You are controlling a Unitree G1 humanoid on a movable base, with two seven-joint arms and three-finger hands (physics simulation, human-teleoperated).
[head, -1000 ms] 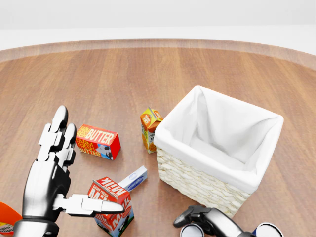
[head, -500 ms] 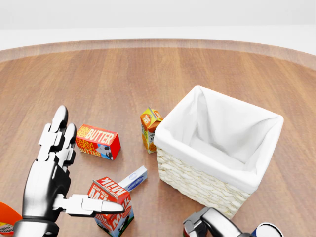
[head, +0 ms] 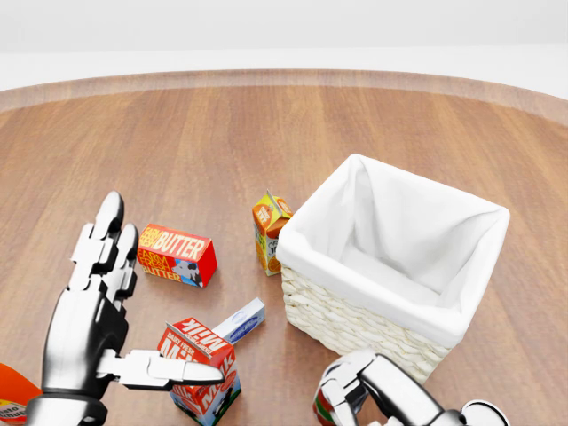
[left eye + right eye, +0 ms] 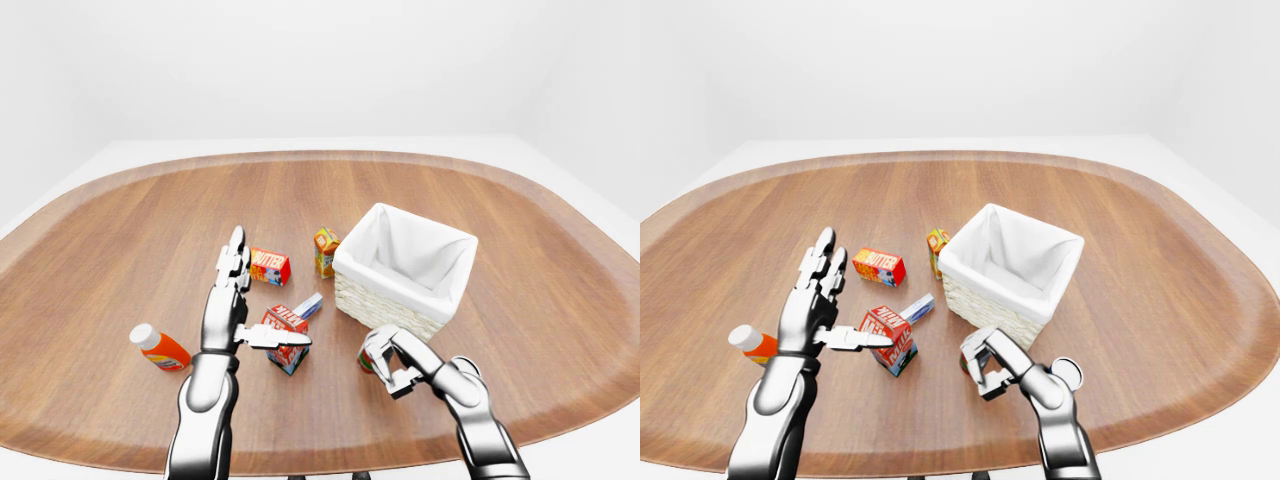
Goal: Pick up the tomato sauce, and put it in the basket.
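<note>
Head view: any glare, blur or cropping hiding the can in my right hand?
Head view: sharp, no glare, but the bottom edge crops the right hand and can. Left-eye view: both show whole, small; soft shadows under the basket.

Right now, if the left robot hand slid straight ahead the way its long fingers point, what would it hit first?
Probably the butter box: the left robot hand has its fingertips aimed up the head view, close beside the box's left end. Depth is unclear, so it might graze past onto bare table.

Bare white studio, oval wooden table (image 4: 120, 250)
</note>
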